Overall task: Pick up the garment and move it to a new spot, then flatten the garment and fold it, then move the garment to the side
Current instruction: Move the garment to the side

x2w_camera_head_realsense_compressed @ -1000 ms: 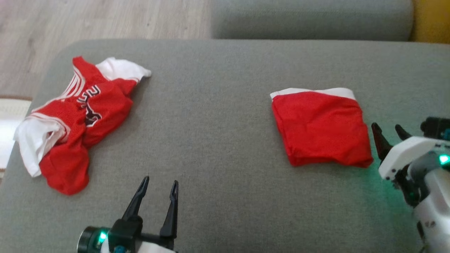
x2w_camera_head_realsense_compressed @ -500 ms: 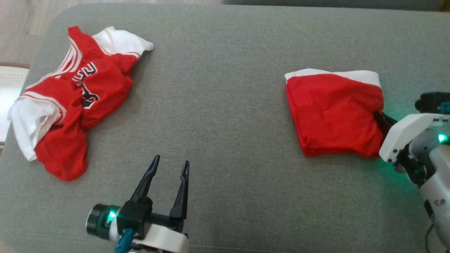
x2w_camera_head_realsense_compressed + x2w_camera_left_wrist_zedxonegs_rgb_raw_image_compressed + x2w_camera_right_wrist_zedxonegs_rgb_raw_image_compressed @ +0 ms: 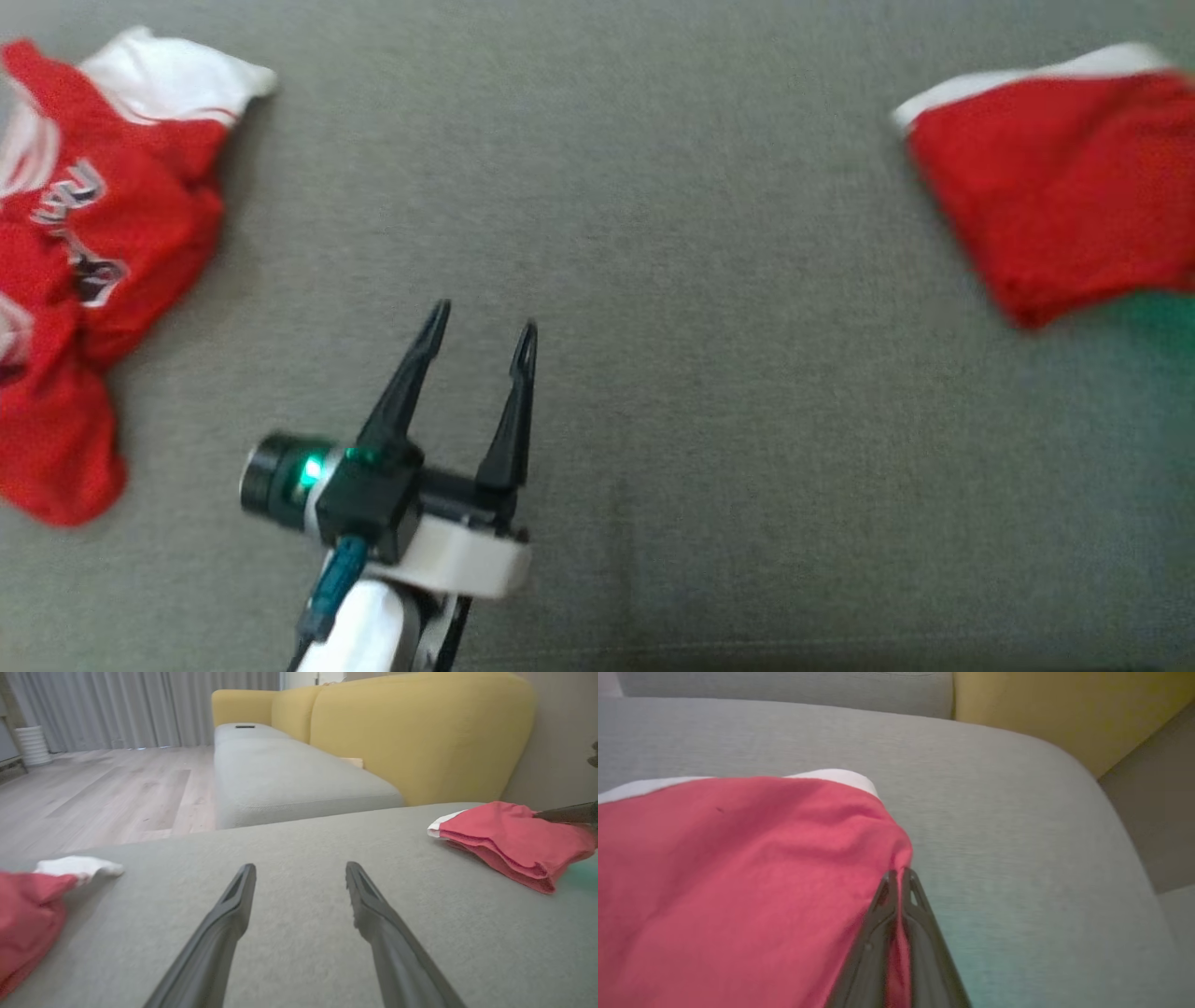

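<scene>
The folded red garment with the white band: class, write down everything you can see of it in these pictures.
The folded red garment is a roughly square stack of soft red fabric in several layers, with a white band along its far edge. It lies on the grey cushion, toward the robot's right. The right gripper is shut on its right edge, pinching a fold of cloth that puckers there.

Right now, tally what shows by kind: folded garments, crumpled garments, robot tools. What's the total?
Folded garments: 1, the folded red garment, gripped by the right tool.
Crumpled garments: 1, the red-and-white jersey.
Tools: 2, the left tool, open, and the right tool.
Total: 4.
</scene>
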Robot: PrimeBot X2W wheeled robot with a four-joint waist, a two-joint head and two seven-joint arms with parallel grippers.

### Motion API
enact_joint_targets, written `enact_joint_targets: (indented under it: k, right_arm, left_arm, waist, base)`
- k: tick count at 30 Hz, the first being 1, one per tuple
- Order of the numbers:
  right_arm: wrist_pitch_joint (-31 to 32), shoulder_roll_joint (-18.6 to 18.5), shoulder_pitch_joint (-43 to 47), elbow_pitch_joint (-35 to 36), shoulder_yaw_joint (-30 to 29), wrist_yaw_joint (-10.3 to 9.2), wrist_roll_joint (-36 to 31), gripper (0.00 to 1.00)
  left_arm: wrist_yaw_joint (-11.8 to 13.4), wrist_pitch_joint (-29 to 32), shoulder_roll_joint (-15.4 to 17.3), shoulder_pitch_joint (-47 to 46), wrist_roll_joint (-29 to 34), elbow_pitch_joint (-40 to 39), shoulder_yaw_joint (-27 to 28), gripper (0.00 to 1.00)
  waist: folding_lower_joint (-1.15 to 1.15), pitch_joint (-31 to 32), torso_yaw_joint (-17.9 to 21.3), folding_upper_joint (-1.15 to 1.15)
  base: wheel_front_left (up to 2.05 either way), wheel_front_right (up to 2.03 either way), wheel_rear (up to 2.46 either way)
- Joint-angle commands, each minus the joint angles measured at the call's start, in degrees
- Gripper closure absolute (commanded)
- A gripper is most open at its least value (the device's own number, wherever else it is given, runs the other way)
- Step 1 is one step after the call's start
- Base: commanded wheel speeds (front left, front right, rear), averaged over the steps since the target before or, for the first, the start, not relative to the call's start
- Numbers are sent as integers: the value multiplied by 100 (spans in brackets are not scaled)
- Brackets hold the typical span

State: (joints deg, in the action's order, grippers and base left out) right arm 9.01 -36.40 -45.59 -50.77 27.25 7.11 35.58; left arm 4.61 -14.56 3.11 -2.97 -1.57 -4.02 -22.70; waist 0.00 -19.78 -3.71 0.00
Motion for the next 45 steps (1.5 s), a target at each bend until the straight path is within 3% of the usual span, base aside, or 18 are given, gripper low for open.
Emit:
enact_joint_targets:
  k: [1,11,13,17,18,19,21,24,31,35,40,45]
  right_arm:
    - [-96,-430,-172,36,-23,37,-150,100]
    - [-233,-1311,-637,-123,-440,37,-536,100]
    - [-312,-1551,-732,-101,-491,37,-855,100]
    - [-333,-1525,-790,-124,-910,37,-1251,97]
    - [-304,-1503,-777,-171,-1052,37,-1380,29]
    - [-324,-1489,-763,-210,-1207,37,-1544,0]
    - [-503,-1425,-747,-240,-1554,37,-1996,0]
    - [-733,-984,-587,-118,-2023,37,-2617,0]
    - [-1227,753,503,593,-2813,37,-3329,0]
    - [-1661,1629,1332,982,-2776,37,-3484,0]
    - [-2250,2437,2142,1329,-2488,37,-3302,0]
    - [-2394,2736,2702,1864,-2008,37,-2566,0]
  left_arm:
    - [17,-44,-24,-355,82,-305,90,0]
    - [-32,-44,2,-914,194,-622,-18,0]
    - [-44,-44,11,-995,201,-663,-47,0]
    - [-67,-44,23,-1073,182,-670,-116,0]
    - [-73,-44,26,-1074,175,-651,-135,0]
    - [-70,-44,26,-1069,168,-628,-152,0]
    - [-25,-44,25,-1023,153,-597,-156,0]
    - [54,-44,25,-861,107,-535,-128,0]
    - [240,-44,49,-233,-93,-150,183,0]
    - [285,-44,76,76,-221,240,453,0]
    - [363,-44,86,318,-269,278,754,0]
    - [368,-44,91,669,-376,330,1015,0]
  waist:
    - [0,-418,341,0]
    - [0,-957,532,0]
    - [0,-1054,511,0]
    - [0,-1079,424,0]
    - [0,-1047,390,0]
    - [0,-996,345,0]
    - [0,-850,278,0]
    - [0,-522,225,0]
    - [0,506,181,0]
    - [0,1098,153,0]
    - [0,1675,152,0]
    - [0,2048,190,0]
  base:
    - [0,0,0]
    - [0,0,0]
    - [0,0,0]
    - [0,0,0]
    - [0,0,0]
    - [0,0,0]
    - [0,0,0]
    - [0,0,0]
    - [0,0,0]
    - [0,0,0]
    - [0,0,0]
    - [0,0,0]
